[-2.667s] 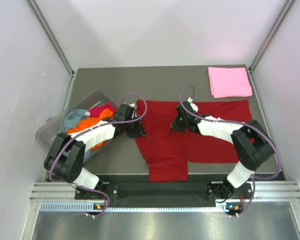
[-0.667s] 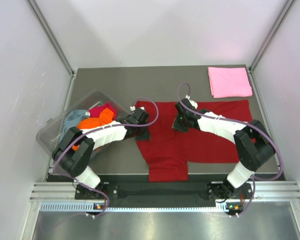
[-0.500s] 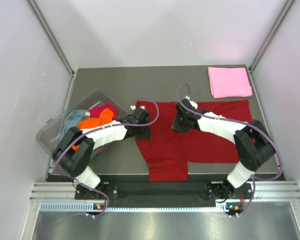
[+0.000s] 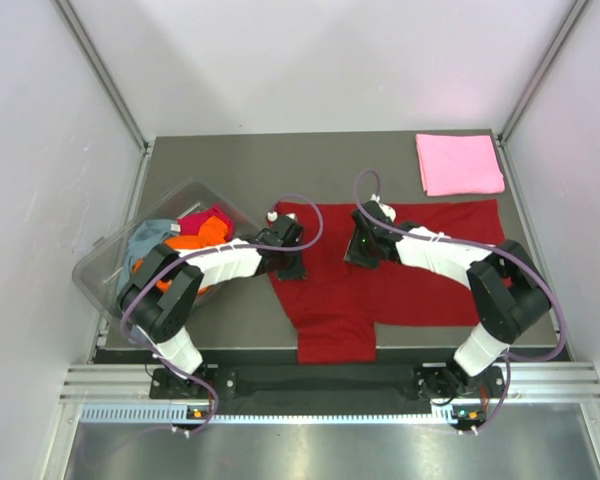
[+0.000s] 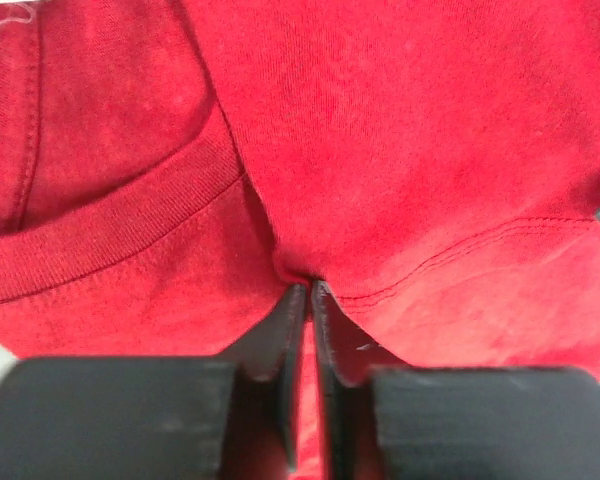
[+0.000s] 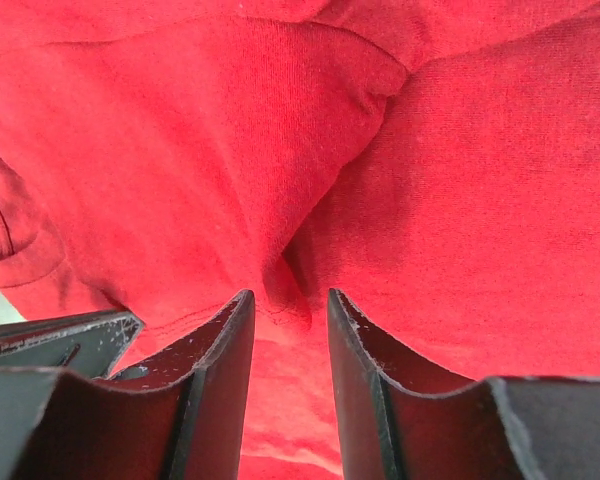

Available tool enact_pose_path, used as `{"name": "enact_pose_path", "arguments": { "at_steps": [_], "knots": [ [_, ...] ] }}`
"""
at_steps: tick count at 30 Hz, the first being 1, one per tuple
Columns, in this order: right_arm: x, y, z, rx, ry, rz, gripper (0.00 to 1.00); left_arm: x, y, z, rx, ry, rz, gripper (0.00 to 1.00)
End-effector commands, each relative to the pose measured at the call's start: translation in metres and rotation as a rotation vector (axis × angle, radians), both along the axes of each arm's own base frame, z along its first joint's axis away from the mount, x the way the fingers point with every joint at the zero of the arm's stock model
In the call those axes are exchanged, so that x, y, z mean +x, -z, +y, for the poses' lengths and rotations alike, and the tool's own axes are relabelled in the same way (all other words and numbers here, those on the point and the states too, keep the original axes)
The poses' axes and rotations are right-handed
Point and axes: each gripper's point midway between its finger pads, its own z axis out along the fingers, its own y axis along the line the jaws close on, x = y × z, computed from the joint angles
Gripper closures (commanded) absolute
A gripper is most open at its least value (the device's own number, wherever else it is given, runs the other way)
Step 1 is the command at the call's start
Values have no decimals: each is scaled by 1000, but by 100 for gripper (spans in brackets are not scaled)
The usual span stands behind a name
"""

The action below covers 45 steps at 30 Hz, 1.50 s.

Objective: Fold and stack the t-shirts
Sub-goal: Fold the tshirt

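1. My left gripper (image 5: 305, 288) has its jaws almost together, pinching a pucker of the red shirt (image 5: 410, 150) just beside its ribbed collar (image 5: 110, 230).
2. My right gripper (image 6: 290, 300) has its jaws parted. A ridge of the same cloth stands between them, unclamped.
3. The red shirt lies spread mid-table (image 4: 310, 165), one sleeve at the near edge. It is soft knit with a double-stitched hem. I judge its folding barely begun.
4. The pink shirt (image 4: 459, 164) sits folded square at the far right, so one is done.
5. The orange shirt (image 4: 185, 243), grey-blue shirt (image 4: 145, 240) and magenta shirt (image 4: 208, 220) are heaped in the clear tub (image 4: 100, 262), all left to fold.
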Motion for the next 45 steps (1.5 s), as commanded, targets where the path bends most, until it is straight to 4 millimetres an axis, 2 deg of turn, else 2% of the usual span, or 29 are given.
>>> {"name": "enact_pose_path", "arguments": {
  "at_steps": [1, 3, 7, 11, 13, 17, 18, 20, 21, 23, 25, 26, 28, 29, 31, 35, 37, 38, 45],
  "knots": [
    [6, -19, 8, 43, -24, -78, 64, 10, -6, -11, -26, 8, -27, 91],
    [5, -17, 8, 54, -29, -78, 64, 11, -8, -11, -19, 6, -22, 100],
    [2, -15, 10, 67, -51, -82, 63, 15, -23, -10, -9, -5, -32, 100],
    [-1, -19, 4, 54, -99, -143, 62, 33, -56, -13, -18, -37, -99, 100],
    [2, -25, 0, 33, -125, -197, 62, 40, -65, -15, -46, -41, -103, 100],
    [4, -39, -8, 21, -144, -295, 59, 64, -81, -18, -65, -65, -126, 100],
    [6, -42, -8, 23, -144, -315, 59, 71, -78, -15, -57, -77, -121, 100],
    [5, -44, -10, 16, -157, -340, 57, 81, -86, -21, -90, -68, -121, 100],
    [7, -46, -7, 23, -167, -358, 57, 90, -82, -16, -88, -86, -111, 100],
    [5, -46, -3, 23, -204, -381, 58, 104, -89, -18, -120, -94, -113, 100],
    [6, -47, 2, 18, -234, -396, 59, 119, -87, -16, -145, -109, -106, 100],
    [6, -44, 6, 6, -243, -393, 59, 126, -96, -21, -173, -101, -117, 100],
    [7, -42, 10, -10, -255, -393, 60, 137, -92, -20, -171, -110, -109, 100],
    [8, -39, 13, -23, -262, -392, 60, 145, -100, -22, -183, -111, -126, 100],
    [10, -31, 16, -49, -271, -379, 62, 152, -93, -22, -182, -116, -113, 100],
    [14, -30, 34, -85, -303, -387, 64, 166, -92, -21, -191, -124, -119, 100],
    [16, -21, 36, -128, -313, -376, 64, 168, -87, -21, -192, -123, -109, 100],
    [18, -25, 42, -129, -318, -385, 64, 169, -85, -20, -191, -123, -111, 100],
    [27, -11, 42, -213, -314, -351, 64, 173, -74, -13, -178, -131, -97, 100]
  ]
}}
